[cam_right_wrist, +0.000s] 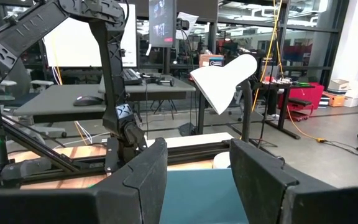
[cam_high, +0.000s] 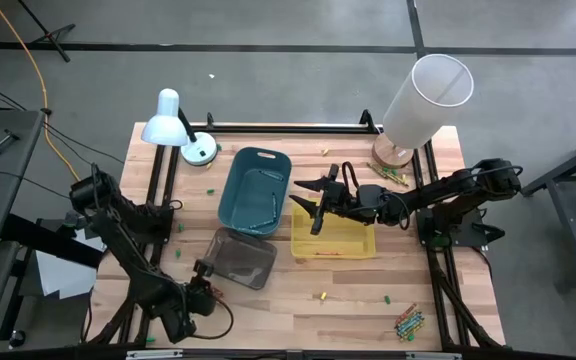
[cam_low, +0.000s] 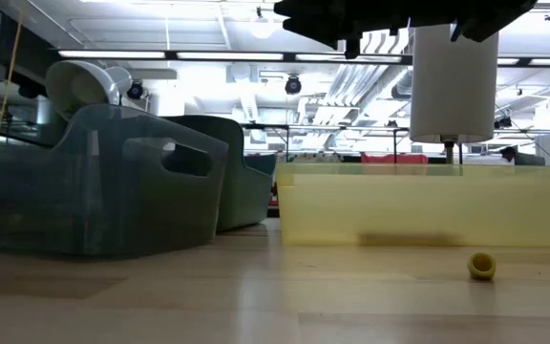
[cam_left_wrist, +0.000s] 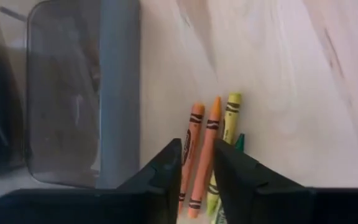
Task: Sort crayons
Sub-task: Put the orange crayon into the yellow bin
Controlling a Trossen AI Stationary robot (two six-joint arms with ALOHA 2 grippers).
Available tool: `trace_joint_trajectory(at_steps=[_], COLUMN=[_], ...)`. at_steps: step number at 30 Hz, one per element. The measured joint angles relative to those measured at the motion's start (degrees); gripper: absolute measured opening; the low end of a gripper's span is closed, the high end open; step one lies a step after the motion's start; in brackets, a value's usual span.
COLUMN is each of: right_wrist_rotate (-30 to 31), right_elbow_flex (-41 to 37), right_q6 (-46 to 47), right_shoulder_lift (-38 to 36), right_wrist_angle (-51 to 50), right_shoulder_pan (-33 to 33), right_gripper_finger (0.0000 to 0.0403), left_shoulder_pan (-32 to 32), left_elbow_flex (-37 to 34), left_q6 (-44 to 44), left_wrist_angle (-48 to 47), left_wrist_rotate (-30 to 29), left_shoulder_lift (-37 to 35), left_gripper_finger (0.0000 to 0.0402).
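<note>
Two orange crayons [cam_left_wrist: 194,134], a yellow-green one [cam_left_wrist: 230,118] and a green one [cam_left_wrist: 238,142] lie side by side on the wooden table next to the grey bin [cam_left_wrist: 73,93]. My left gripper [cam_left_wrist: 196,163] stands just above them, slightly open, with the orange crayons showing in its gap; I cannot tell whether it touches them. In the high view it is at the grey bin's near-left corner [cam_high: 204,270]. My right gripper [cam_high: 313,205] is open and empty, high over the gap between the teal bin [cam_high: 253,190] and the yellow bin [cam_high: 336,232].
A bundle of crayons [cam_high: 408,322] lies at the near right corner, and more [cam_high: 396,175] lie by the tall white lamp [cam_high: 423,95]. A small white desk lamp [cam_high: 173,120] stands far left. Small loose bits [cam_high: 320,296] dot the table.
</note>
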Motion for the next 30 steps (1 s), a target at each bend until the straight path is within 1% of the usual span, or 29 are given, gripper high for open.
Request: trace_joint_trajectory(at_steps=[4,7,14,23,30], right_wrist_rotate=[0.0,0.0,-0.02,-0.02,-0.02], right_elbow_flex=[0.0,0.0,0.0,0.0,0.0], right_q6=[-0.01,-0.01,-0.01,0.15,0.15], right_shoulder_lift=[0.0,0.0,0.0,0.0,0.0], right_wrist_angle=[-0.02,-0.02,-0.07,-0.13,-0.17], right_shoulder_pan=[0.0,0.0,0.0,0.0,0.0], right_gripper_finger=[0.0167,0.0167,0.0167,0.0167,0.0167], left_shoulder_pan=[0.57,1.29,2.19,2.32,2.32], left_elbow_flex=[0.0,0.0,0.0,0.0,0.08], left_q6=[3.48,4.79,5.33,4.65,3.29], left_wrist_angle=[0.06,0.04,0.05,0.35,0.35], left_wrist_rotate=[-0.51,-0.61,-1.7,0.15,0.19], left_shoulder_lift=[1.21,2.5,5.13,6.68,8.6], left_gripper_finger=[0.0112,0.0119,0.0114,0.0113,0.0113])
